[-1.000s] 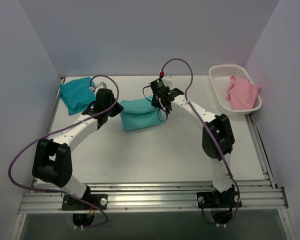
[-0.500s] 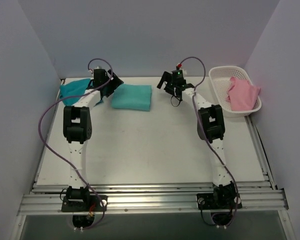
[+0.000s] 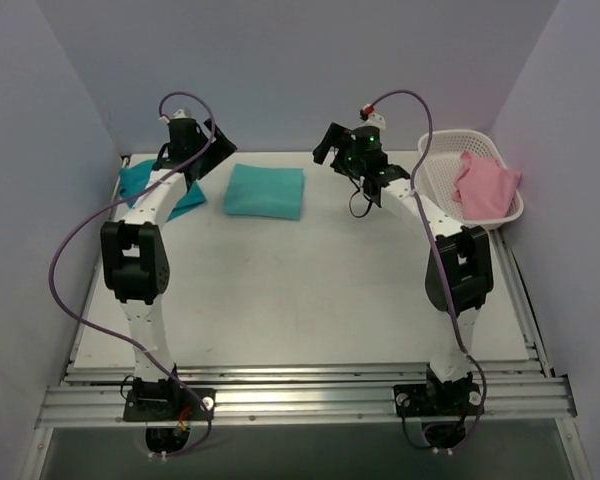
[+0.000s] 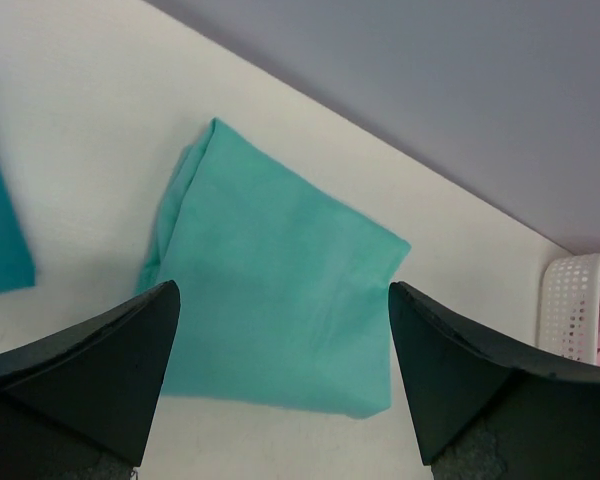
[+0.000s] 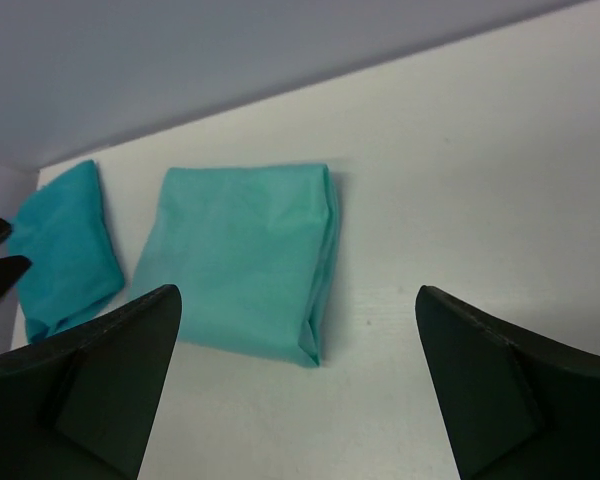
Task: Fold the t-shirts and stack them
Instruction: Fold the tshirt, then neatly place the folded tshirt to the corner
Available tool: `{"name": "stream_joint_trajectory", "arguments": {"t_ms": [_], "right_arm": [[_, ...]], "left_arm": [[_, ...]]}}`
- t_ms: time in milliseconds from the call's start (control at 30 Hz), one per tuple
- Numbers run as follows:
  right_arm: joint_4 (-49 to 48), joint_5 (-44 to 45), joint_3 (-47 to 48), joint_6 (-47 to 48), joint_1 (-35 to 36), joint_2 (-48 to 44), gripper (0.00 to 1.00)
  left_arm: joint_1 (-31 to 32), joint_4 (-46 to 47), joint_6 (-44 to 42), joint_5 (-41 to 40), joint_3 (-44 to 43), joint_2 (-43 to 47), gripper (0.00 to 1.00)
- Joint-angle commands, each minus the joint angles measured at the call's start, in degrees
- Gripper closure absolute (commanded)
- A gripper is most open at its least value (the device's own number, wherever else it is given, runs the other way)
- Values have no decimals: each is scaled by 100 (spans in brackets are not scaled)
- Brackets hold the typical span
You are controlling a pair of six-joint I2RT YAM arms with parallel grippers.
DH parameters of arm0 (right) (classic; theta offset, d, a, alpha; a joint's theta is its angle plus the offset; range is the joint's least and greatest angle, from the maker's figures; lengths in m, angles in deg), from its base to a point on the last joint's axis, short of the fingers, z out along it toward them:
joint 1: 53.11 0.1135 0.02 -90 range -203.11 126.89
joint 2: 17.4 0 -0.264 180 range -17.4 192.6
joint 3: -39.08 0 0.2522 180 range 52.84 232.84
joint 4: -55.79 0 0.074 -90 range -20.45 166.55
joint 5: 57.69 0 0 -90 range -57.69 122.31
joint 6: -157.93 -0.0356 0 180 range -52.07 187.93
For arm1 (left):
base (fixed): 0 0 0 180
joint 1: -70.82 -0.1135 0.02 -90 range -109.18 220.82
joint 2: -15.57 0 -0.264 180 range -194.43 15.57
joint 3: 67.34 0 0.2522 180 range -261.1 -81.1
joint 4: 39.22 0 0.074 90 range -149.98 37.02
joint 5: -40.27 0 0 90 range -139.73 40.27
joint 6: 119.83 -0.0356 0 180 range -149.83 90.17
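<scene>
While both arms reach toward the far end of the table [image 3: 300,290], neither holds anything. Left gripper [image 4: 282,290]: jaws spread wide, nothing between them, no cloth touching either finger. Right gripper [image 5: 297,295]: jaws likewise wide apart, empty. Mint t-shirt [image 3: 265,191] lies flat on the table as a folded rectangle, between the two grippers in the overhead view and apart from both. From the left wrist it sits below and ahead of the open jaws, filling most of the gap between the fingers; its layered edge is on the side of the finger at the picture's left. From the right wrist it lies ahead of the jaws, nearer the finger at the picture's left, its thick folded edge turned toward the other finger. Teal t-shirt [image 3: 140,180], a darker folded bundle, lies to the left of the mint one as the right jaws see it. Overhead it lies under and beside the left arm, partly hidden by it. The two shirts lie close together, a narrow strip of table between them, not stacked. A white basket [image 3: 440,150] holding a pink cloth [image 3: 485,185] stands on the right gripper's side away from the shirts.
</scene>
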State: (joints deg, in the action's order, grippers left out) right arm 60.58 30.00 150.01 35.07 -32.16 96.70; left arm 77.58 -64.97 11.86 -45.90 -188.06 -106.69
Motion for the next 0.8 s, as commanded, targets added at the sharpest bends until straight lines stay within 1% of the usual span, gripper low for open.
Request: {"name": "stream_joint_trajectory", "arguments": {"t_ms": [0,33,67,100,133,167,200,233,267,300,333,367,400,433,467,500,533,567,600,667,700,767], "right_arm": [[-60,494,-943,43,-56,-581,0],[-130,494,-1189,-9,-56,-835,0],[-314,468,-1443,-53,-56,-968,0],[-429,468,-1942,-123,-56,-1221,0],[-526,468,-2191,-246,-56,-1337,0],[-683,407,-2419,-308,-65,-1469,0],[-746,389,-2831,-369,-56,-1722,0],[-772,371,-3026,-466,-47,-1864,0],[-807,371,-3228,-493,-21,-2031,0],[-817,397,-3665,-511,-3,-2424,0],[-808,458,-3878,-545,23,-2628,0],[-747,529,-4098,-615,32,-2874,0],[-712,625,-4318,-634,58,-3102,0],[-581,670,-4668,-634,67,-3583,0],[-466,722,-4802,-625,67,-3832,0],[-352,810,-4917,-608,58,-4287,0],[-107,845,-5066,-599,58,-4500,0],[8,881,-5128,-555,67,-4728,0],[97,881,-5198,-529,85,-5157,0],[457,890,-5304,-511,102,-5546,0],[640,890,-5348,-476,137,-5931,0],[861,960,-5418,-458,155,-6285,0]], "left_arm": [[-149,-244,-92,-322,656,1007,6],[-132,-103,-4,-331,1302,1194,6],[-97,133,232,-331,1640,1369,6],[-44,127,382,-618,1956,1702,6],[130,31,610,-856,2525,1888,6],[228,195,1064,-1023,2870,2273,6],[316,432,1287,-1251,3282,2468,6],[412,747,1550,-1315,4148,2670,6],[605,1595,2066,-1350,4583,3003,6],[755,1873,2306,-1455,4953,3119,6],[913,2067,2561,-1830,5235,3225,6],[1254,2434,2981,-2016,5638,3313,6],[1449,2569,3168,-2236,5790,3314,6],[1616,2648,3387,-2664,5878,3296,6],[1791,2910,3746,-2869,6018,3192,6],[2080,3017,3889,-3080,6037,3112,6],[2214,3018,4204,-3282,6020,3024,6],[2320,3009,4294,-3571,5959,2789,6],[2442,3027,4373,-3661,5793,2656,6],[2540,3070,4733,-3889,5616,2218,6],[2575,3167,4786,-3934,5503,2076,6],[2610,3482,5031,-4074,5414,1673,6]]}}
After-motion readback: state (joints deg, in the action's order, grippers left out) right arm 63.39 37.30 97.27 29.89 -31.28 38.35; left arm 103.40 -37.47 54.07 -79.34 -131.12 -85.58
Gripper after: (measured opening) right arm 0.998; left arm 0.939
